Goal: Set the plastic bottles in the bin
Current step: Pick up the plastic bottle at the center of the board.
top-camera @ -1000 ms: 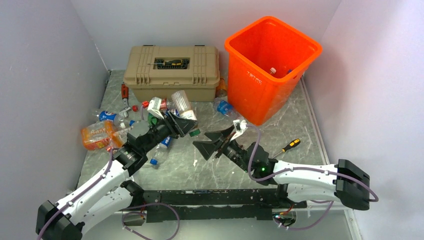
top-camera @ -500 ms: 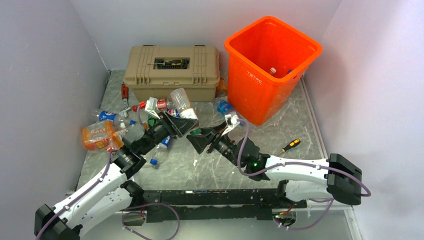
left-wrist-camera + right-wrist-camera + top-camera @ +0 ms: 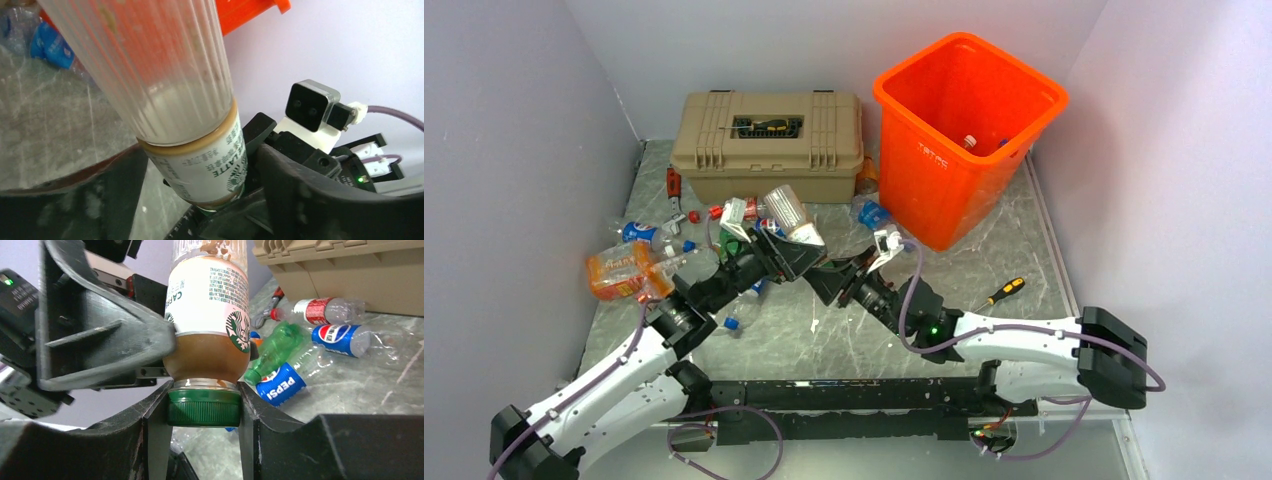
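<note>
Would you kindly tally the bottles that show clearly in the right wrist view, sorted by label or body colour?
Blue Pepsi-label bottles: 2
Red-label bottle: 1
Green bottle: 1
Starbucks coffee bottle, white label, green cap: 1
Total: 5

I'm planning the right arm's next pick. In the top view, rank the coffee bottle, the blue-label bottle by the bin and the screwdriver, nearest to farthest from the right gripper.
1. The coffee bottle: its cap sits between the right gripper jaws.
2. The blue-label bottle: farther back, at the foot of the bin.
3. The screwdriver: farthest, off to the right.
</note>
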You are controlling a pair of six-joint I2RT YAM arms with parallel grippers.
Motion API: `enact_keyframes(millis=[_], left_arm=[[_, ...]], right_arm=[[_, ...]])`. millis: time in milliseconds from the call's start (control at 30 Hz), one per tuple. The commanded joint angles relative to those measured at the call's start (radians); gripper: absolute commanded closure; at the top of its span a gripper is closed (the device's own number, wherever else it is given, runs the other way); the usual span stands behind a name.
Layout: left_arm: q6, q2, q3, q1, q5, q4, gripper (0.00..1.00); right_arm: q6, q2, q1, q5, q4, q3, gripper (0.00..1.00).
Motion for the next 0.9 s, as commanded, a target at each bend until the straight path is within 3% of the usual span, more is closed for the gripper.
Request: enact_keyframes(millis=[0,133,233,300,467,567,633,867], left_arm=[[0.155,-0.039,0.175,-0.019,-0.045,-0.289,0.02],[0.384,-0.129,0.318,-0.018,-0.221,-0.588,0.00],[0.610,-0.180,0.372,-0.019,-0.283,-0.618,0.01],[0.835,-0.182,0.398,-0.018,-0.219,-0.604,0.01],[1.258,-0.088,0.492,-0.019,0.239,-0.743,0.01],[1.459,-0.042,0.498,-0.018,0.421,-0.825,0.01],[1.541,-0.010,0.516,-0.019,0.469,-0.864,0.00],[1.653,0.131,0.618,-0.020,0.537,-0.991,0.00]], right_arm=[[-0.038,-0.137,-0.003,0.013,-0.128,-0.004,0.97],[-0.087,-0.354,-0.004,0.033,-0.541,0.011,1.00],[-0.153,-0.473,-0.008,0.034,-0.861,0.084,1.00],[-0.196,-0.483,-0.010,0.014,-1.098,0.188,1.00],[-0.247,-0.358,-0.010,-0.101,-1.567,0.466,1.00],[-0.253,-0.311,-0.010,-0.153,-1.691,0.545,1.00],[-0.258,-0.304,-0.010,-0.191,-1.709,0.571,1.00],[-0.300,-0.233,-0.010,-0.316,-1.740,0.670,1.00]])
